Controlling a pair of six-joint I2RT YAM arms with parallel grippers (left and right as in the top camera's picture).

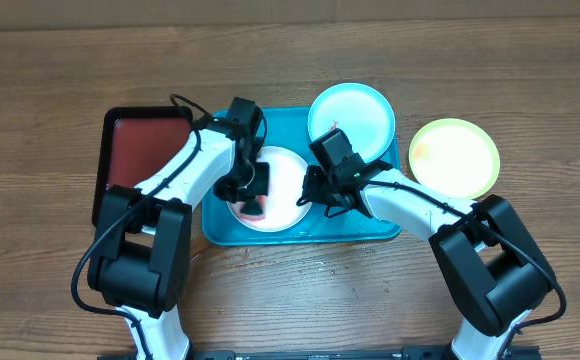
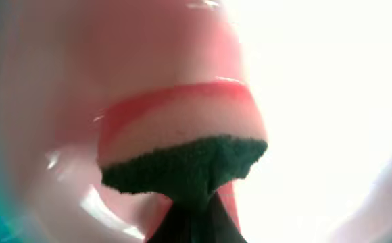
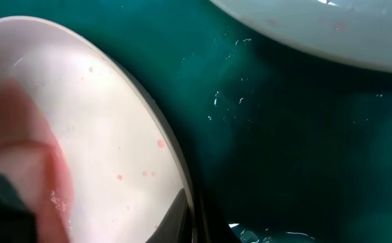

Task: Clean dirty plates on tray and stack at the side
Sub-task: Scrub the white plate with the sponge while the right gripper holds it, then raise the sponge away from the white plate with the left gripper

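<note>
The white plate (image 1: 282, 178) lies in the left half of the turquoise tray (image 1: 380, 228), with red smears and specks on it. My left gripper (image 1: 253, 200) is shut on a sponge (image 2: 182, 145), green scouring side toward the fingers, and presses it on the white plate (image 2: 317, 101). My right gripper (image 1: 315, 190) is shut on the white plate's right rim (image 3: 101, 128), one finger on each side (image 3: 192, 219). The pale cyan plate (image 1: 355, 115) sits at the tray's far right and also shows in the right wrist view (image 3: 317, 27). The yellow-green plate (image 1: 455, 157) lies on the table right of the tray.
A smaller black tray with a red inside (image 1: 140, 155) stands left of the turquoise tray, under my left arm. Water drops lie on the tray floor (image 3: 284, 135). The wooden table (image 1: 50, 80) surrounds everything.
</note>
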